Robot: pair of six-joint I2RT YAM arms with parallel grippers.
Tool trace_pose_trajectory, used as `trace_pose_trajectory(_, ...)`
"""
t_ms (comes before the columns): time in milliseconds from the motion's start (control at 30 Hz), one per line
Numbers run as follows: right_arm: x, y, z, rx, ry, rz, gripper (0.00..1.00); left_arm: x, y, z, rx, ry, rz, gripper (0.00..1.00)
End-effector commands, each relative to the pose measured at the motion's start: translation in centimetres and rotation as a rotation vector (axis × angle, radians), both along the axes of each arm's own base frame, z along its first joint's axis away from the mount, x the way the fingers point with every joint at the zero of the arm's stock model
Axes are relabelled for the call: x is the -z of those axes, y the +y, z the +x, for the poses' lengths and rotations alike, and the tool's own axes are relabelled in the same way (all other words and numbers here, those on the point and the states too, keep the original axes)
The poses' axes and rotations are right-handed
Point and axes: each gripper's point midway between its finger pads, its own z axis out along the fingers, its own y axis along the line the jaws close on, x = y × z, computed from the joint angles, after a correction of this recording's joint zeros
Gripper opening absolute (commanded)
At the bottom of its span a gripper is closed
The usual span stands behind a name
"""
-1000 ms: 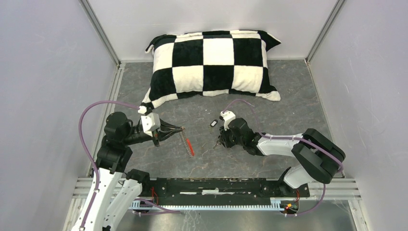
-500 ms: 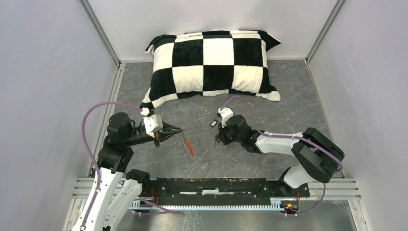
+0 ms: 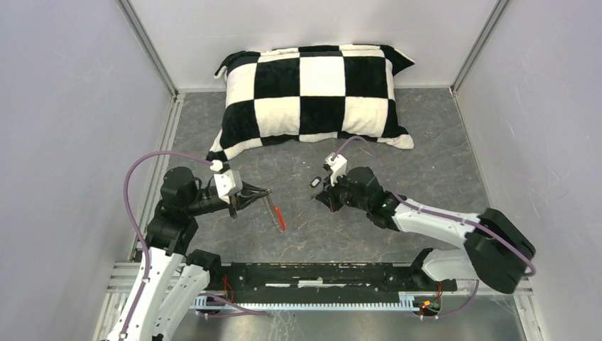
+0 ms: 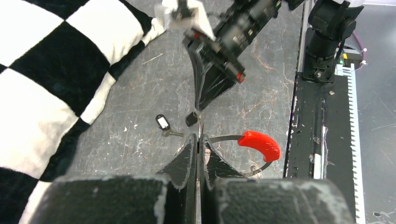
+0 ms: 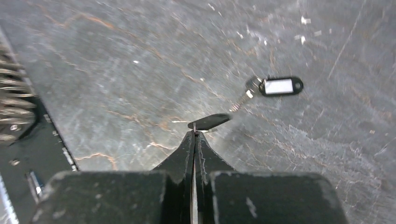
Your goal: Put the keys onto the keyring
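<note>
Well apart from the left wall (image 3: 71,142), the left gripper (image 3: 267,192) pinches the keyring (image 3: 275,212), a thin silvery coil with a red sleeve (image 4: 259,145), over bare table (image 3: 426,163). To its right, the right gripper (image 5: 194,135) clamps one key (image 5: 211,121) by its blade. The other key (image 5: 280,86), labelled, lies flat just beyond, with the pillow (image 3: 312,92) well behind.

keys: two — a labelled key (image 5: 279,86) and a plain dark key (image 5: 211,121)
keyring (image 4: 223,138): one, a single wire loop
red sleeve (image 4: 259,145): one, on that loop
checkered pillow (image 3: 316,96): one
arms: two — left arm (image 3: 167,234) and right arm (image 3: 433,219)
grippers: two, left gripper (image 3: 267,192) and right gripper (image 3: 317,197)
fingers (image 4: 187,156): two on each gripper, four in all
purple cables (image 3: 129,186): two, one per arm
table (image 3: 426,142): one
</note>
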Motion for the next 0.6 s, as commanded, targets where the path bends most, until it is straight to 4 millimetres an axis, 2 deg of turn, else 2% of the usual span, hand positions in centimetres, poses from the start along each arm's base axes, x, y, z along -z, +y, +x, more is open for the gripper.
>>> trace_pose_trajectory(0, -5.1, 1.0, -2.0, -0.127, -0.115, 0.061, 0.01, 0.6, 0.3, 1.3, -0.033, -0.054, 0.028, 0.02)
trace_pose_trajectory(167, -8.4, 2.0, -5.0, -0.219, -0.155, 0.013, 0.01, 2.3, 0.7, 2.5, -0.057, -0.101, 0.084, 0.02)
trace_pose_trajectory(300, -11.2, 3.0, -6.8, -0.257, -0.168, -0.006, 0.01, 2.7, 0.6, 2.3, -0.027, -0.135, 0.098, 0.02)
trace_pose_trajectory(467, -14.9, 4.3, -7.4, -0.244, -0.197, 0.023, 0.01, 2.4, 0.2, 1.1, 0.036, -0.185, 0.087, 0.02)
trace_pose_trajectory(567, -16.9, 5.8, -7.8, -0.261, -0.221, 0.050, 0.01, 2.4, 0.2, 0.7, 0.046, -0.201, 0.084, 0.02)
